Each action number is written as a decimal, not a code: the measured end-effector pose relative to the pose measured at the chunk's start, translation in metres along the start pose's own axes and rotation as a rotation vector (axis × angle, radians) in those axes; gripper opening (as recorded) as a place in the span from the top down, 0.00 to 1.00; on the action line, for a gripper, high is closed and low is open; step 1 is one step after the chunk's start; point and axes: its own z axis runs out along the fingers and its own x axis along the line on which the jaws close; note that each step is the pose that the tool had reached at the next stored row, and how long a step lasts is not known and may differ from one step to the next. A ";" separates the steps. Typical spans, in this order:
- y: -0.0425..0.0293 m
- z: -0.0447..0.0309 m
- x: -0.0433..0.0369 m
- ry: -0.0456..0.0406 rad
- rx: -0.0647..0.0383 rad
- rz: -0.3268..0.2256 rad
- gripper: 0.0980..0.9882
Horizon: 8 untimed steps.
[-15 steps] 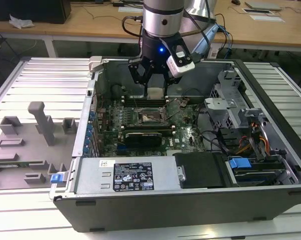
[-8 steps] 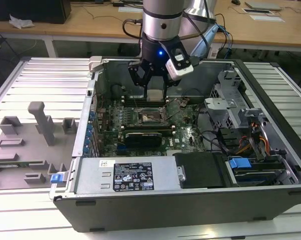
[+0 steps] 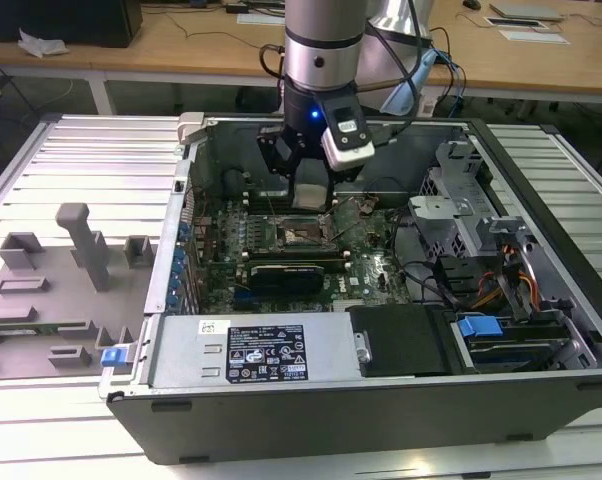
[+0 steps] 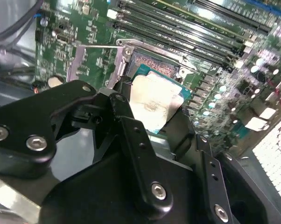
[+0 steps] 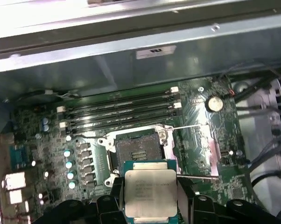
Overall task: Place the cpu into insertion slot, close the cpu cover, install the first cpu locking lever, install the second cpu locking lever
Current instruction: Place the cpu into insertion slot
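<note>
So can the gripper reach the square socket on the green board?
Probably yes. The gripper holds the small silver square chip near the dark-framed square socket, which lies open and bare, its thin silver cover frame swung aside.

The silver-grey cpu (image 5: 150, 198) is teal-edged, the gripper (image 5: 151, 204) black, the motherboard (image 5: 196, 116) green, and the latch (image 3: 478, 326) at the exterior view's lower right blue.

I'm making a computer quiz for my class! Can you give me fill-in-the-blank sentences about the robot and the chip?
1. The gripper holds the cpu between its ____.
2. The insertion slot has no chip in it, so it is ____.
3. The cpu cover is not closed; it is flipped ____.
Missing words: fingers; empty; open.
</note>
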 end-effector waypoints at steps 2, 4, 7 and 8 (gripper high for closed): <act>-0.0002 0.0027 0.0000 -0.0044 0.001 0.057 0.50; -0.0004 0.0051 0.0001 -0.0083 0.002 0.109 0.50; -0.0006 0.0081 0.0001 -0.0136 0.003 0.178 0.50; -0.0007 0.0089 0.0001 -0.0151 0.003 0.197 0.50</act>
